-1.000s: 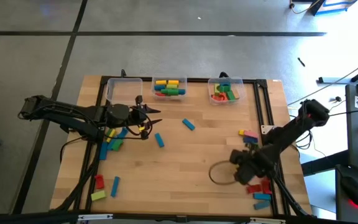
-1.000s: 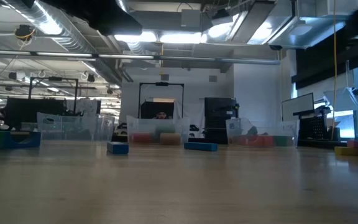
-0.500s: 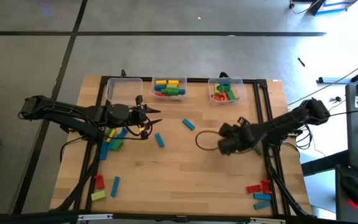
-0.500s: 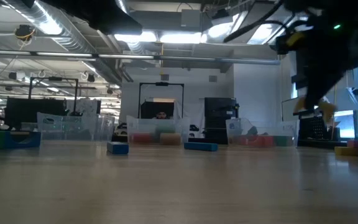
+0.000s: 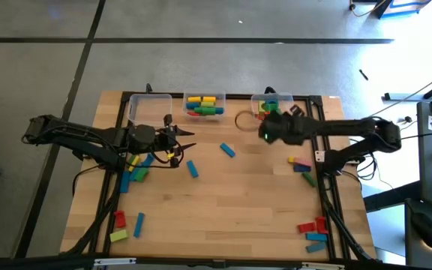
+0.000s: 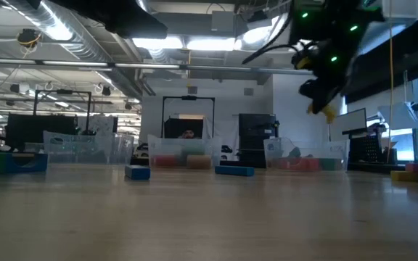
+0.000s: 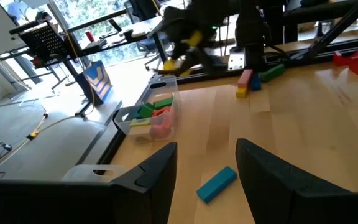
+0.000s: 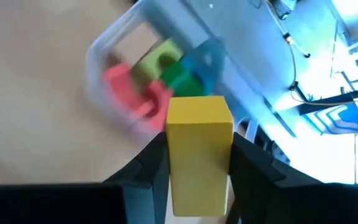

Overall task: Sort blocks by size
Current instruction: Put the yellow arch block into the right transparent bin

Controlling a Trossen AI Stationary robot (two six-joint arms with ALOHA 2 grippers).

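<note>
Overall, the high view gives the whole wooden table (image 5: 223, 202): right arm stretched across to the far edge, right gripper (image 5: 267, 132) just short of the right-hand clear bin (image 5: 274, 109), which holds red and green blocks. That view doesn't show what the claw carries. The right wrist view does: fingers (image 8: 143, 171) clamped on an upright yellow block (image 8: 198, 148), bin of red, green and blue pieces just beyond and below it, blurred. Low view confirms height: the right claw hangs well above the tabletop with a bit of yellow under it.

Left gripper (image 5: 172, 143) sits over the table's left half, jaws apart and empty; left wrist view shows a blue block on the wood between the fingers (image 7: 154, 174). That block (image 7: 217, 183) lies flat just ahead of them. This view also shows the right arm from the side, its yellow piece above the far bin.

Middle bin (image 5: 205, 106), beside the right claw, holds yellow, red, blue and green long pieces. Left bin (image 5: 149, 107), beyond the left claw, is empty.

Loose blocks: a mixed pile (image 5: 136, 168) just behind and under the left claw; two blue ones (image 5: 227, 150) between the claws; a pink/yellow/green cluster (image 5: 302, 164) near the right arm; red and blue ones (image 5: 313, 229) at the near right corner; red, blue, yellow-green (image 5: 126, 225) at the near left, well apart from both claws.
</note>
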